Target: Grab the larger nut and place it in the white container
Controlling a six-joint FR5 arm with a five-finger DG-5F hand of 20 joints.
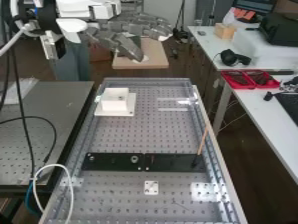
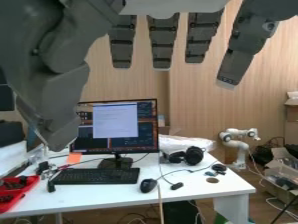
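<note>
A white container (image 1: 114,104) sits on a white base plate (image 1: 128,111) toward the far end of a perforated metal bench (image 1: 126,132); whether the larger nut lies inside cannot be made out. Nearer the camera, a flat black bar (image 1: 169,163) crosses the bench, bearing the smaller nut (image 1: 91,158) and, well apart from it, the bearing (image 1: 134,159). A thin wooden-coloured stick (image 1: 202,141) leans upright near the bar's right end, and a small white plate (image 1: 151,188) lies closer still. A grey perforated table (image 1: 50,95) flanks the bench on the left; on the right stands a white desk (image 1: 256,107) with red trays (image 1: 234,80). The wrist view takes in a monitor (image 2: 114,126), a keyboard (image 2: 96,175), a mouse (image 2: 148,185) and headphones (image 2: 193,155) on a white desktop, before a wood-panelled wall (image 2: 199,95), with a small white robot arm (image 2: 233,142) nearby. Above it all, the arm (image 1: 86,10) enters from the upper left, its dark grey hand (image 1: 126,46) raised beyond the container and well apart from it, fingers extended and spread, thumb held away from them, with nothing in its grasp.
</note>
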